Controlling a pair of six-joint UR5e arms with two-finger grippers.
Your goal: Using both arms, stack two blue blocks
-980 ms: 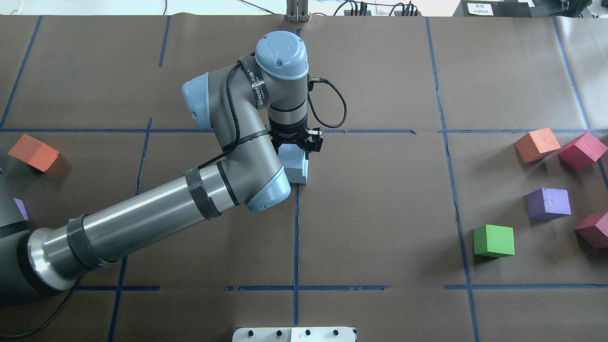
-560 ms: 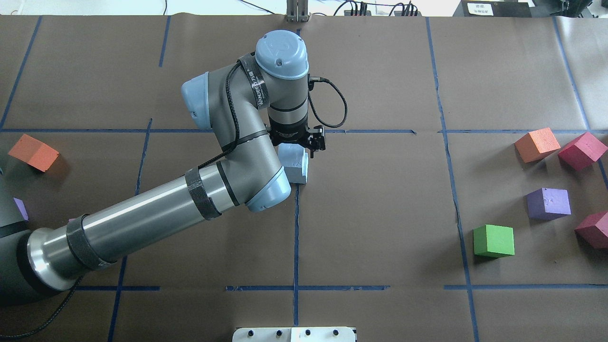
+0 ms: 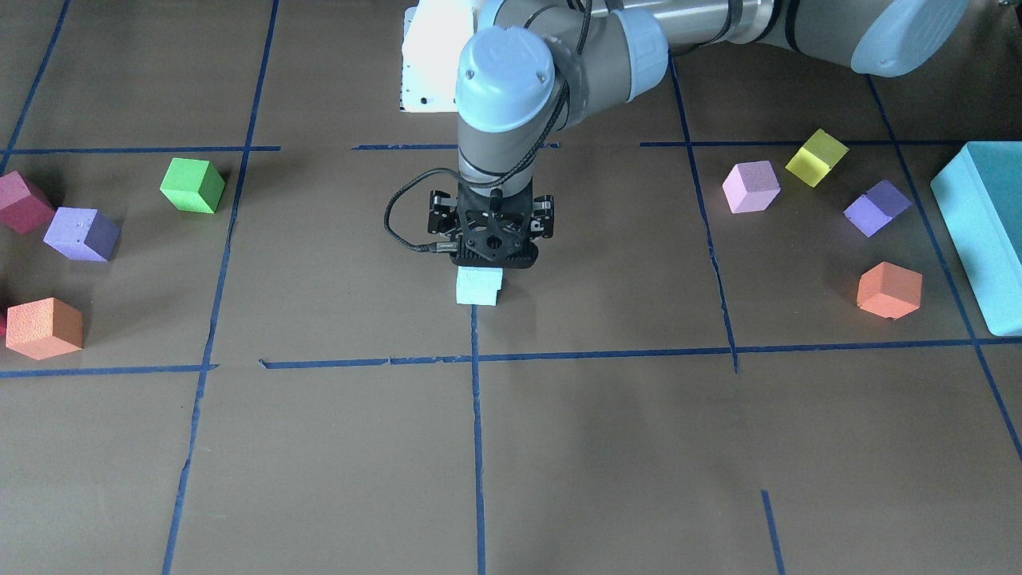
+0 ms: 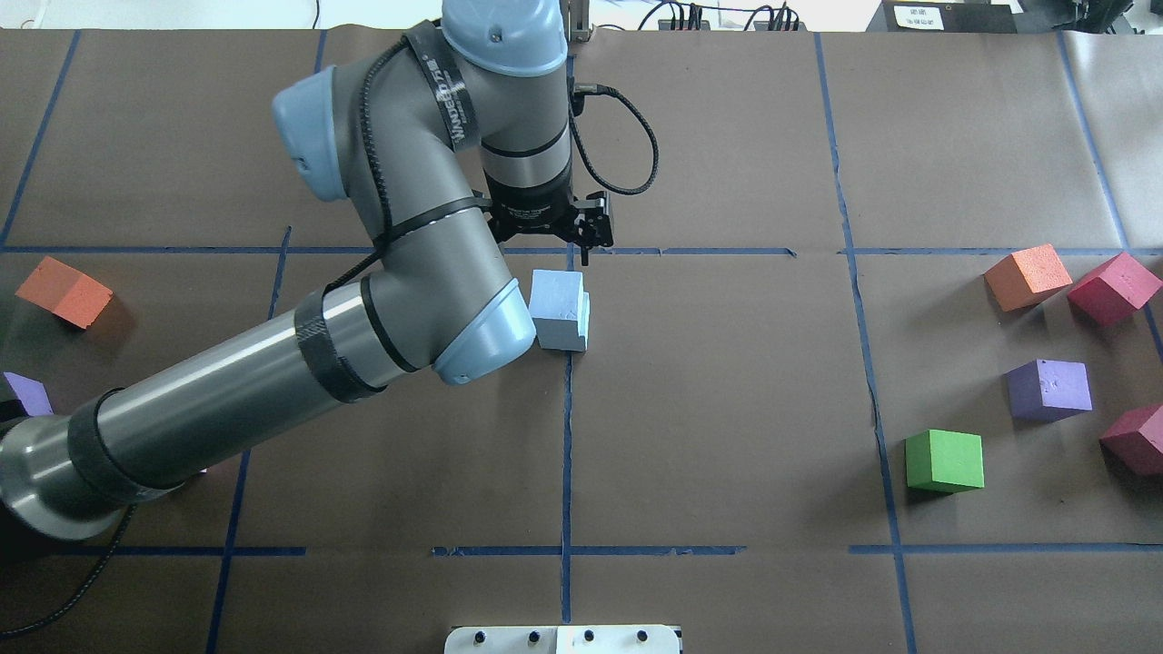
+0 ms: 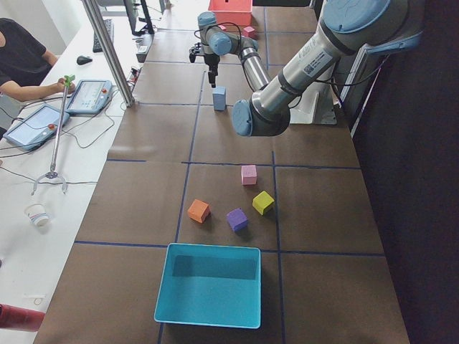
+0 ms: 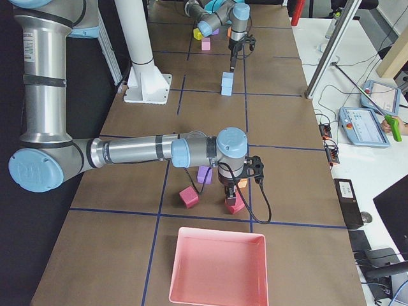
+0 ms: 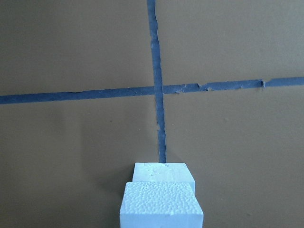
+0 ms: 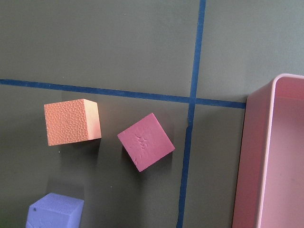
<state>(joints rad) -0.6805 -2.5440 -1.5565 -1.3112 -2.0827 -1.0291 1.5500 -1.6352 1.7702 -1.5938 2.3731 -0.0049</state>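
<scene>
The two blue blocks stand stacked at the table's middle, on a blue tape line just short of a crossing. The upper blue block [image 4: 556, 295] sits slightly offset on the lower blue block [image 4: 581, 334]. The stack also shows in the front-facing view [image 3: 479, 286] and in the left wrist view [image 7: 161, 206]. My left gripper [image 4: 582, 254] hangs open and empty straight above the stack, clear of it [image 3: 489, 263]. My right gripper [image 6: 231, 194] hovers over a red cube [image 8: 146, 141] near the pink tray. Its fingers show in no close view, so I cannot tell whether it is open or closed, but it is empty.
On my right lie a green cube [image 4: 945, 460], a purple cube [image 4: 1049, 389], an orange cube [image 4: 1027, 275] and red cubes [image 4: 1113, 288]. A pink tray [image 6: 217, 268] is beyond them. On my left lie several cubes [image 3: 750, 186] and a teal box [image 3: 982, 231].
My left gripper has let go of the upper blue block and risen off it. The block stays on the lower one. The left arm's wrist has lifted away from the table.
</scene>
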